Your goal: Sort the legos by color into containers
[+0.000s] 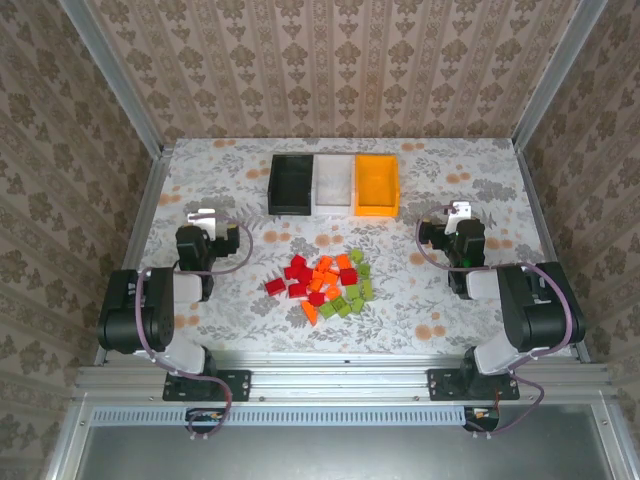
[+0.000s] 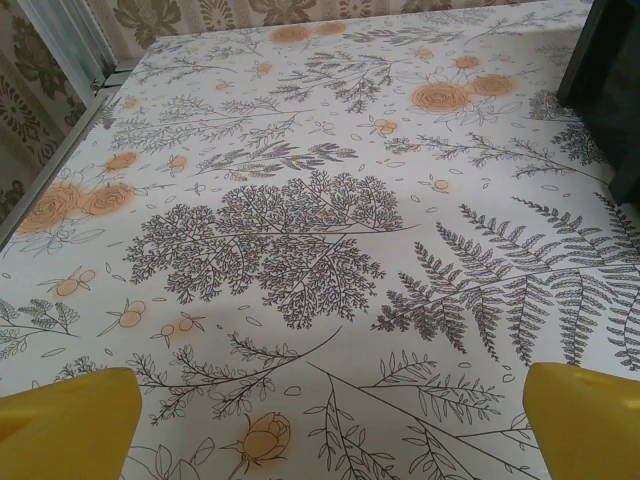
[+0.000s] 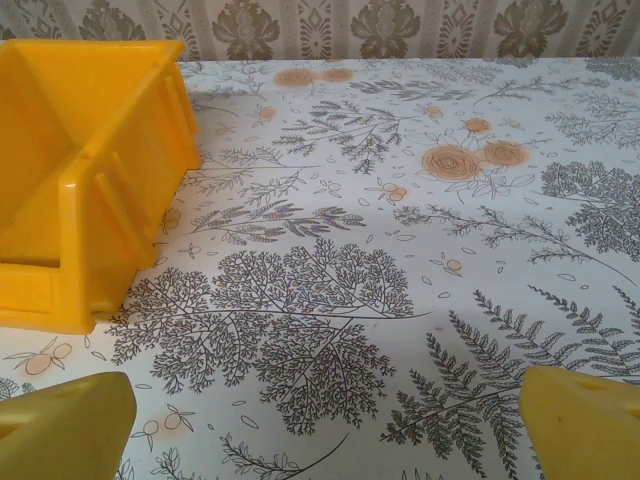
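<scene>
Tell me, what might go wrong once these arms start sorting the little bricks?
The legos lie in one tight heap, colours touching, so one pinch might catch two or scatter neighbours. The black bin, white bin and orange-yellow bin stand wall to wall; a brick released off-centre could drop into the wrong one. The left gripper and right gripper flank the same heap, so both reaching in together could collide.
</scene>
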